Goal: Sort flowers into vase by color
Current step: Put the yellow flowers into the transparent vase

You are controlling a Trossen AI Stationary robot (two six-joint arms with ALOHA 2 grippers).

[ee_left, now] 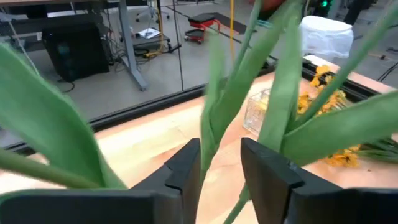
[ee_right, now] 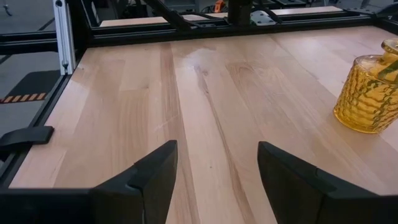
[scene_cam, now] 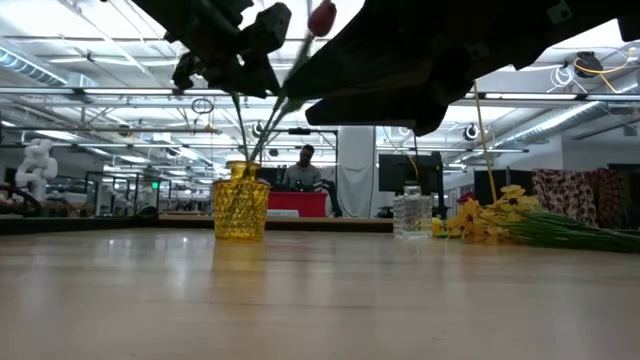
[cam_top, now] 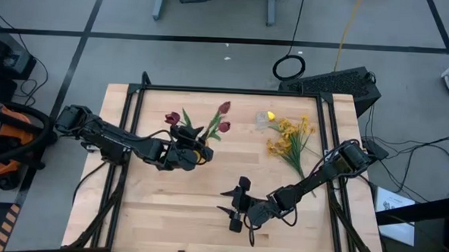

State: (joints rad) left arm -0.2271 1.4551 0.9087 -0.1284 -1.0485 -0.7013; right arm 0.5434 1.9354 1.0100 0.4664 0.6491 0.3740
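Observation:
A yellow glass vase stands left of the table's middle, with red tulips standing in it by their green stems. My left gripper hovers above the vase among the leaves, its fingers apart on either side of one green stem. A clear vase at the far middle holds a yellow tulip. Sprays of small yellow blossoms lie flat on the table to its right. My right gripper stands open near the front edge, with nothing between its fingers. My left gripper has a tulip stem running up between its two fingers, close to the inner side of one finger. There is a gap to the other finger. Whether the stem touches the near finger I cannot tell.
A black frame rail runs around the table. Bare wood lies between the yellow vase and my right gripper. The room beyond holds desks, and a person sits far behind the vase.

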